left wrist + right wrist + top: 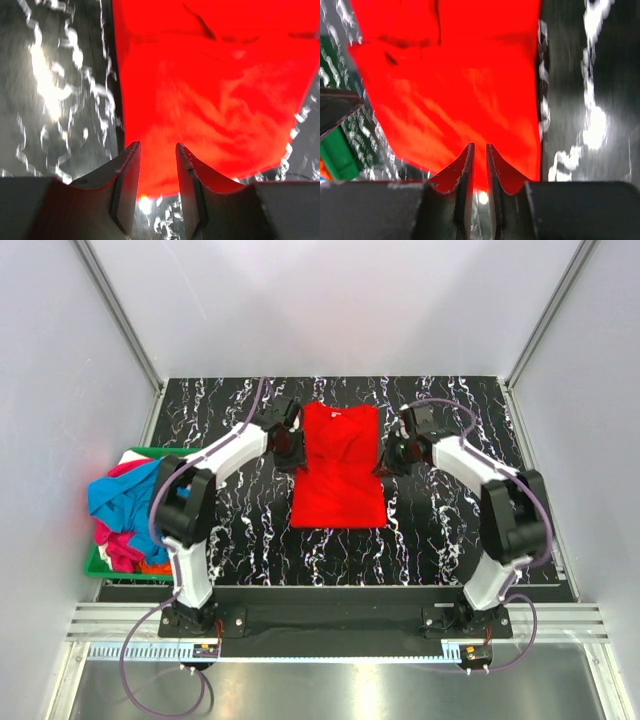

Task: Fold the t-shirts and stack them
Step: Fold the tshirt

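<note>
Left tool [157, 146] parted, right tool [479, 146] barely parted, red t-shirt [338, 475] blurred below

Matt red cloth t-shirt [337, 465]; glossy, perhaps stone, white-veined tabletop [440, 530].

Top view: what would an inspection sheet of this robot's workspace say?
Surface: black marbled table, flat.
Job's things: red shirt mid-table, sleeves folded in; other shirts, blue, pink and orange, heaped in green bin at left.
Clutter: nothing seen.
Grippers: left gripper open beside the red shirt; right gripper narrowly open on its other side.
Cables: purple cables loop from both bases.
Surroundings: white walls, metal frame.
</note>
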### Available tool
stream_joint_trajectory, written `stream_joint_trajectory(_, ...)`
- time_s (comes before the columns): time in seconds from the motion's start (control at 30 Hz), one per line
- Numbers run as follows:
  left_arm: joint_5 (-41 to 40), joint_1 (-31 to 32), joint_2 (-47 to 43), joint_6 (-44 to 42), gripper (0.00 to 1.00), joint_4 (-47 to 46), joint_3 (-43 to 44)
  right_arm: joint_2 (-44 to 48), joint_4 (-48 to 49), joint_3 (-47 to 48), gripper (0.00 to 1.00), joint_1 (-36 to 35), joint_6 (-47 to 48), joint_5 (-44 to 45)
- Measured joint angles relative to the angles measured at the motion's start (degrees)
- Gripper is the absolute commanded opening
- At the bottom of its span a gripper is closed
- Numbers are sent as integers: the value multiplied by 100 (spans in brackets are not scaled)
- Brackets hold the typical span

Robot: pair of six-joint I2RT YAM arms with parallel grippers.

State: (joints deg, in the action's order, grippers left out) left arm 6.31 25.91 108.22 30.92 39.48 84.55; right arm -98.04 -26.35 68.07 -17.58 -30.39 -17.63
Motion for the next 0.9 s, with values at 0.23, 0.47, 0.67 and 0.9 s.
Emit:
stream_joint_trajectory(0.23,157,-435,1377,-192,40,4,1008,-1694,116,1246,20,46,378,52)
stream_joint_trajectory(0.47,238,-555,1917,-358,40,-28,1617,-2118,203,1449,20,304,426,256)
stream_joint_trajectory(0.67,326,-557,2011,-400,40,-35,1685,-2127,299,1451,24,339,367,378)
stream_joint_trajectory(0.9,280,-599,1727,-503,54,295,1700,-1650,151,1325,42,339,94,361)
